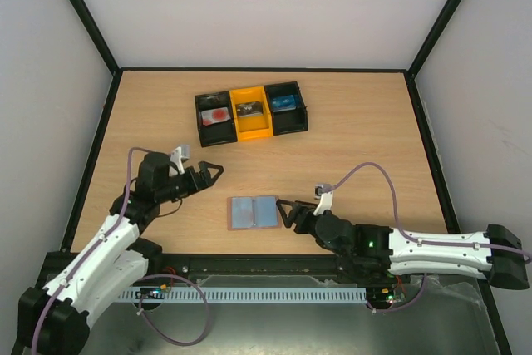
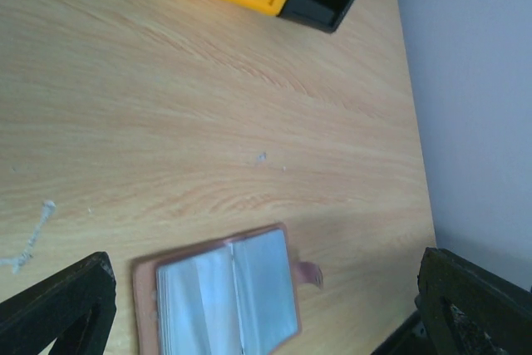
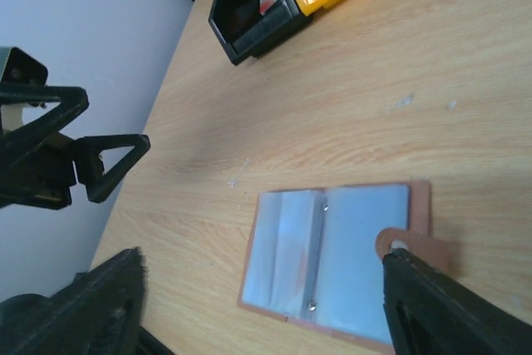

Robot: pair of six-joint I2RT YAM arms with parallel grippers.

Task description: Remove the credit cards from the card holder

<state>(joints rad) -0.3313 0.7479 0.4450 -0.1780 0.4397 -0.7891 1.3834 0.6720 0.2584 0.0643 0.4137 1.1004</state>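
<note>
the card holder [image 1: 253, 213] is lying open on the table [image 1: 366, 139], blue-grey panels facing up. the right gripper [image 1: 284, 214] is hovering at its right edge, jaws spread and grasping nothing. the left gripper [image 1: 213, 175] is hanging off to its left, jaws released wide. the pale card with a red round mark [image 1: 216, 114] is lying in the black-and-yellow tray [image 1: 252, 133], in the left compartment.

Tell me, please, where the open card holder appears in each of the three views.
Top external: card holder, lower centre, lying open.
Left wrist: bottom edge, slightly left of centre.
Right wrist: lower half, slightly right of centre.
Shared landmark: the black-and-yellow tray, beyond it, at the top edge in both wrist views.
</note>
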